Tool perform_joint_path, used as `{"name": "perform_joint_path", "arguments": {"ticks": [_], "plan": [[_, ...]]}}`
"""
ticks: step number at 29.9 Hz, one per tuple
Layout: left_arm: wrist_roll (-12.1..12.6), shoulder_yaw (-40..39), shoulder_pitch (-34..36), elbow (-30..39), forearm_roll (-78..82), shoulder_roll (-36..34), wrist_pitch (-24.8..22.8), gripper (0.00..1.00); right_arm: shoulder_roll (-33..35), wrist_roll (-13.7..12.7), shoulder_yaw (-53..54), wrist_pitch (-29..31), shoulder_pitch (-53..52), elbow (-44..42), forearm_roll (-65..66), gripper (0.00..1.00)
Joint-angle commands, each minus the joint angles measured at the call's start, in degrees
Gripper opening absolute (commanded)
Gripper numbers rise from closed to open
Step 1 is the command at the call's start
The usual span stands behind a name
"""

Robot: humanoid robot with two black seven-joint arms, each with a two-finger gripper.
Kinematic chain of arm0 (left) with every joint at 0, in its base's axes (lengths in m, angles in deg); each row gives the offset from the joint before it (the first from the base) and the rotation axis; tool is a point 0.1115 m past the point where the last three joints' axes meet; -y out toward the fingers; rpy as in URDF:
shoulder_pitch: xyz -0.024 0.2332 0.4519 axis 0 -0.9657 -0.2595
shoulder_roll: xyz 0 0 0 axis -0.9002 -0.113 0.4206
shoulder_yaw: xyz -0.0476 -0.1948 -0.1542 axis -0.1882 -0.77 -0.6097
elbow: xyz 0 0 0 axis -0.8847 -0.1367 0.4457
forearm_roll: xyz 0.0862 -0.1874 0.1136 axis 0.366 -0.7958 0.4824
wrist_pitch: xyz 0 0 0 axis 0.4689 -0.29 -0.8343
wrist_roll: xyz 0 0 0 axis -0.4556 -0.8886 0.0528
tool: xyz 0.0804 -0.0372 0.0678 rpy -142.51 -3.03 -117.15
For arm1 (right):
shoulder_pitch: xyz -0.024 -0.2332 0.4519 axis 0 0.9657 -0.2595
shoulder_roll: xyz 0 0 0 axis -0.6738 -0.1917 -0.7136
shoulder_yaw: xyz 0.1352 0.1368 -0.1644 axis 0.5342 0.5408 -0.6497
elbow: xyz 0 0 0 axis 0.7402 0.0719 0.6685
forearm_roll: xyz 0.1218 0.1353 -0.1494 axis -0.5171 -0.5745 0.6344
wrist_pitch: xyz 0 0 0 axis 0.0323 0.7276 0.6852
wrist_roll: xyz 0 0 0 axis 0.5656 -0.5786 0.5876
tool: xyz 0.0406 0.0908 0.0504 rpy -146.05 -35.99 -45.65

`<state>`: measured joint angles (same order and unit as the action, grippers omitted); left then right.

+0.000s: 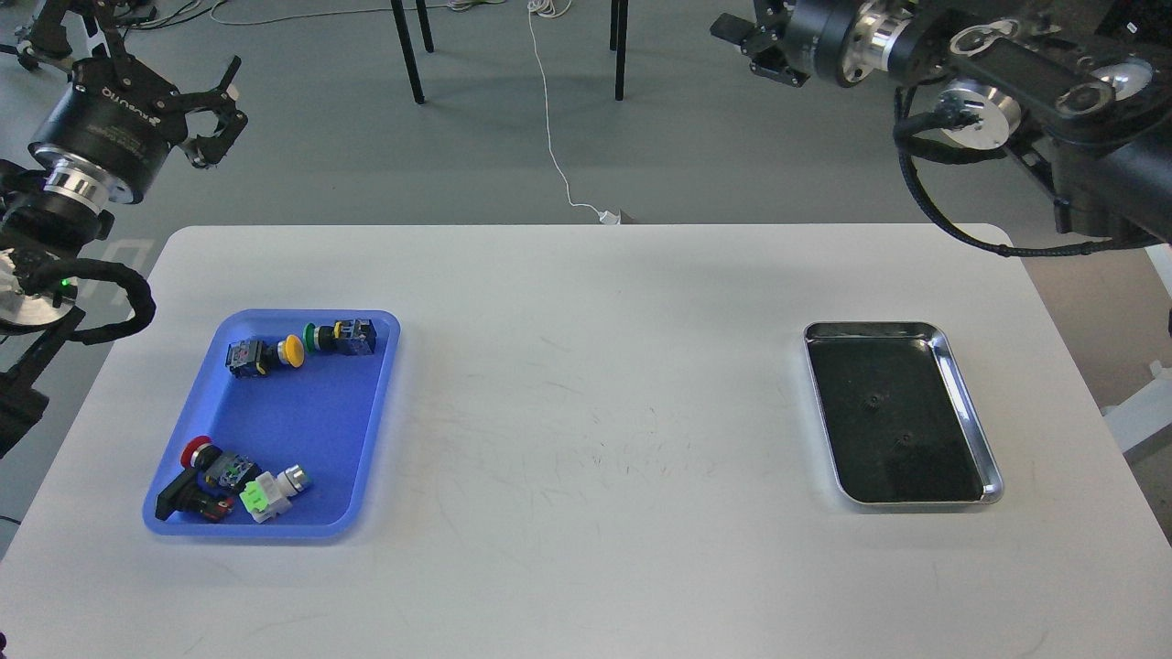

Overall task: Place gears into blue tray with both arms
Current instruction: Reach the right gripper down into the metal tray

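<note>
The blue tray (307, 435) lies on the left of the white table and holds several coloured push-button switches (265, 353). Two faint round marks show on the dark bottom of the steel tray (961, 389) at the right. My left gripper (137, 50) is raised high past the table's far left corner, open and empty. My right gripper (758, 46) is up at the top edge beyond the table's far side, pointing left. Its fingers are spread and hold nothing, and they are partly cut off by the frame.
More switches (238, 480) cluster at the blue tray's near end. The table's (595, 439) far edge runs along the back. Chair legs (407, 46) and a white cable (554, 128) are on the floor behind.
</note>
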<state>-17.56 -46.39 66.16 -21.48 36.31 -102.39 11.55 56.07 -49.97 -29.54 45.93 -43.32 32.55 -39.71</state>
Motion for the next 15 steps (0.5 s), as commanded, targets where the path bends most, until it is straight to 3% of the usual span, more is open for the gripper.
{"name": "perform_joint_path", "arguments": {"ticks": [1,7,15], "plan": [[0.05,0.04,-0.70,0.09,0.08,0.11,-0.46,0.98,-2.52,0.24,-8.16,0.15,-2.90,3.95,10.10,0.99],[-0.04,-0.04,-2.37,0.00,0.08,0.02,-1.25,0.98,-0.77,1.39,-17.39,1.82,-4.57,11.68,26.55,0.99],[-0.13,0.04,-3.16,-0.52,0.17,0.03,-4.94,0.98,6.61,1.21,-23.73,1.64,-5.45,21.26,31.04,0.99]]}}
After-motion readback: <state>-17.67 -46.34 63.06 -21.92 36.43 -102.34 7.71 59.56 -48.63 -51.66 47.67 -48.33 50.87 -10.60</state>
